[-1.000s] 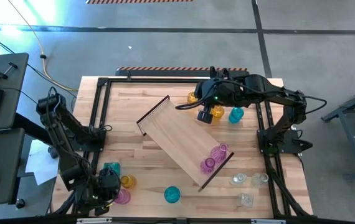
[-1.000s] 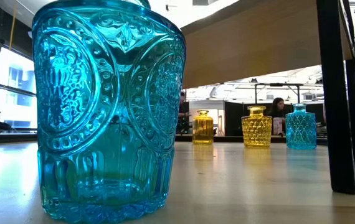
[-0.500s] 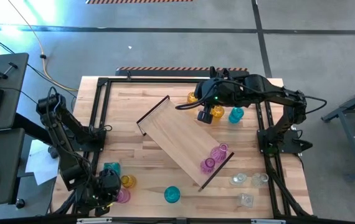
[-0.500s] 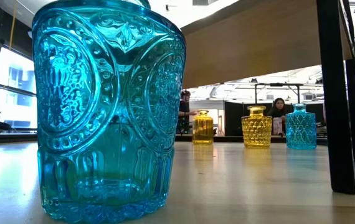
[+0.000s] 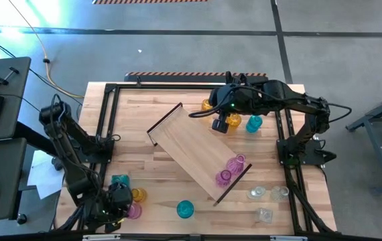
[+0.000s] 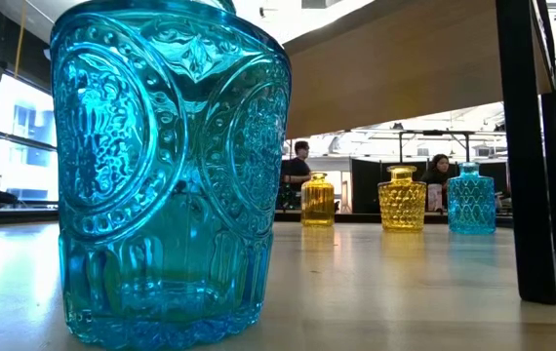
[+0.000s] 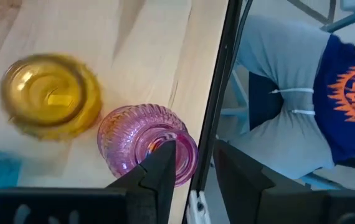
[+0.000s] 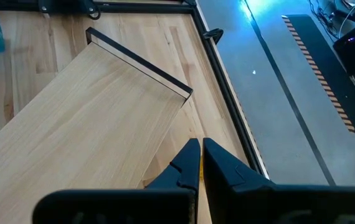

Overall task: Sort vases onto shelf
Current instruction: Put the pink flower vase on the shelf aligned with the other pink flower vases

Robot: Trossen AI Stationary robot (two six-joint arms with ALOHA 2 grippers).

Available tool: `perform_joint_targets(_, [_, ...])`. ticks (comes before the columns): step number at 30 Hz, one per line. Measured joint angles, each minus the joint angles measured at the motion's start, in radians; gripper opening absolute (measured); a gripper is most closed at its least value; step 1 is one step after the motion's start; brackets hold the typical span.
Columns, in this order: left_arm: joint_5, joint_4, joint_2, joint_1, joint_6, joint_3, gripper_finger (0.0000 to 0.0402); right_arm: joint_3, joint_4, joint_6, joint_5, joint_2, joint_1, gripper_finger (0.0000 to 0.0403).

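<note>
The shelf (image 5: 198, 150) lies slantwise in the middle of the table, with two pink vases (image 5: 230, 170) standing on its near right end. At the near left corner stand a pink vase (image 7: 146, 144), a yellow vase (image 7: 50, 96) and a teal vase (image 5: 118, 181). My left gripper (image 7: 193, 158) is open over that pink vase and the table's frame rail. My right gripper (image 8: 200, 152) hangs shut above the shelf's far part with nothing in it. Another teal vase (image 6: 171, 175) stands at the near edge. My left gripper has one finger (image 7: 165, 163) in front of the pink vase's mouth (image 7: 156, 142), coming slanting from above. I cannot tell whether it touches the rim. The other finger stands out over the frame rail. The vase rests on the table.
Two yellow vases (image 6: 318, 200) (image 6: 402, 199) and a teal one (image 6: 471, 199) stand at the far right. Three clear vases (image 5: 266, 197) sit at the near right. A black frame rail (image 7: 218, 112) borders the table. A seated person (image 7: 345, 81) is just beyond the near left corner.
</note>
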Motion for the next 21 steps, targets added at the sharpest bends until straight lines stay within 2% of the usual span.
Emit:
perform_joint_targets(13, [0.01, 0.053, 0.028, 0.008, -0.016, 0.002, 0.0106, 0.0, 0.003, 0.0, -0.006, 0.0, 0.0, 0.0])
perform_joint_targets(21, [0.035, -0.064, 0.019, 0.007, 0.008, 0.073, 0.0106, 0.0, 0.004, 0.0, -0.006, 0.0, 0.0, 0.0])
